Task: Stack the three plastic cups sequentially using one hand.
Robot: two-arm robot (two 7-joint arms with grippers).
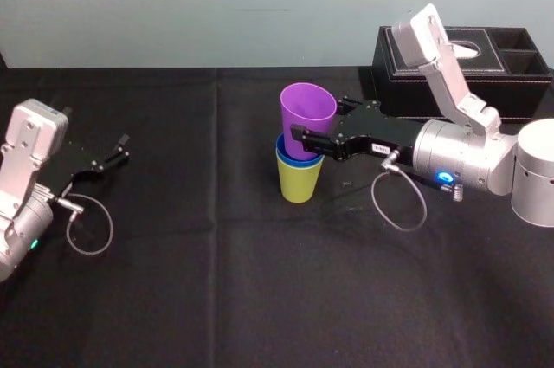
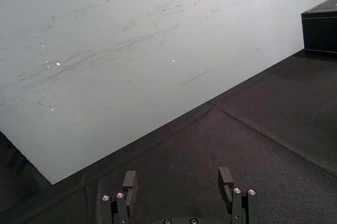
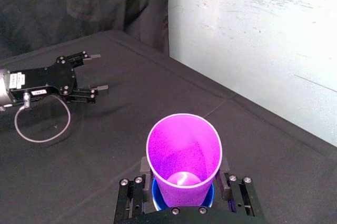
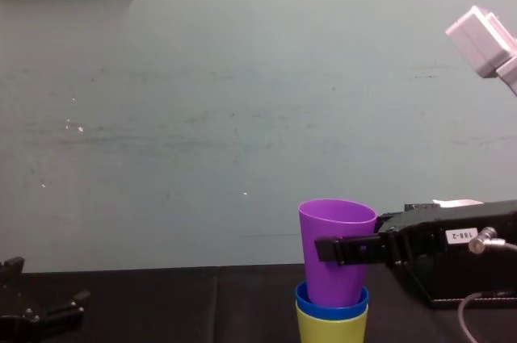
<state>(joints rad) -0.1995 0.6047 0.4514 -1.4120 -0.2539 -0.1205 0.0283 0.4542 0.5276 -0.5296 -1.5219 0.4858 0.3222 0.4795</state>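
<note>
The right gripper, jaws apparently closed on the purple cup, steadies it upright partly inside the blue cup, which sits nested in the yellow-green cup. The left gripper is parked aside, jaws open.

You see a tapered purple plastic cup partly inside a blue plastic cup, itself in a yellow-green plastic cup. The black labelled right gripper reaches the purple cup's right side.

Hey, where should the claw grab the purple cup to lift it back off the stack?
Grip the purple cup on its bare upper wall, above the blue cup's rim, coming level from the robot's right, where the right claw is. Its base is partly nested, and the taper widens upward, likely resisting slip.
</note>
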